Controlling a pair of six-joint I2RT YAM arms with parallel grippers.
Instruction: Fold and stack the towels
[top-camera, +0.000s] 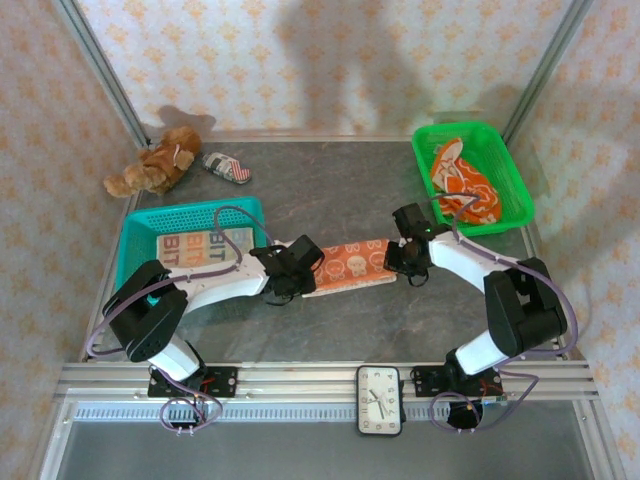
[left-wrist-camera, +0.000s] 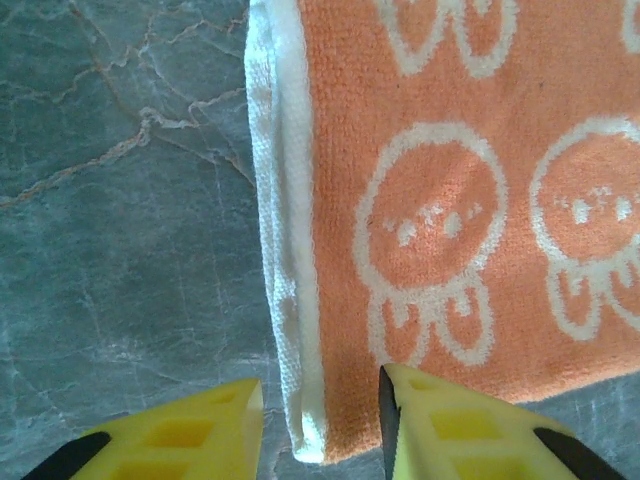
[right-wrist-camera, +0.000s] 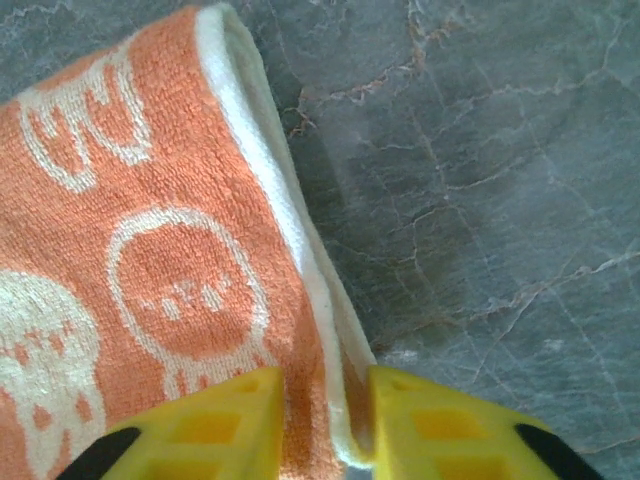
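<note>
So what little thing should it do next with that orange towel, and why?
Probably close both grippers on the towel's ends. The orange towel lies folded flat, and the left fingers and right fingers stand apart over its two ends, not pinching it. Gripping it would hold the fold together before it joins the folded towel in the teal basket.

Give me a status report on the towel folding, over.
Both grippers open: left gripper and right gripper straddle opposite ends of the orange bunny towel. Towel folded, flat on table. Nothing lying on it.
</note>
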